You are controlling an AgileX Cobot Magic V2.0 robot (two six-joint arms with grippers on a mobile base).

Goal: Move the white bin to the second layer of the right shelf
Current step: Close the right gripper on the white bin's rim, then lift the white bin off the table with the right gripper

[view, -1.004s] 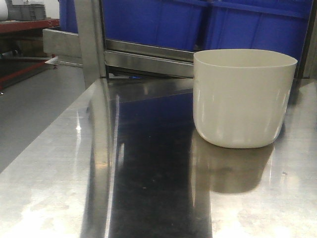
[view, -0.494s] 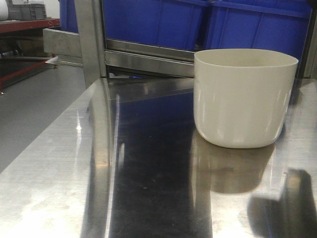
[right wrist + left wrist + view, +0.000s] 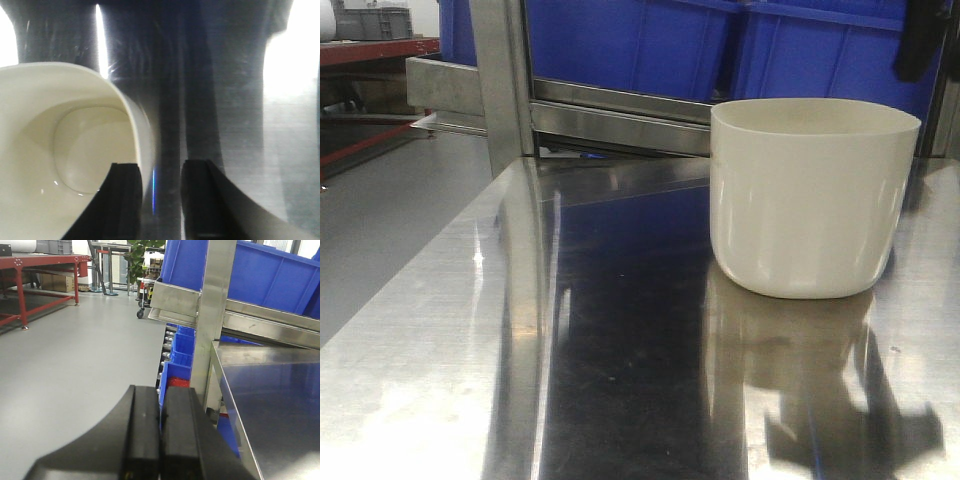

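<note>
Right gripper [image 3: 159,172] jaws were spread and appeared to straddle the rim of the white bin [image 3: 810,200]; left gripper [image 3: 161,395] jaws were pressed together, idle beside the steel table [image 3: 620,380]. Bin stood upright on that table, so this looked like the grasp step. Next needs closing on the wall, then lifting shelfward.

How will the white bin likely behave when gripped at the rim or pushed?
Probably light: the white bin looks empty inside. Its glossy wall may slip in a pinch. On the shiny table it would likely slide rather than tip.
</note>
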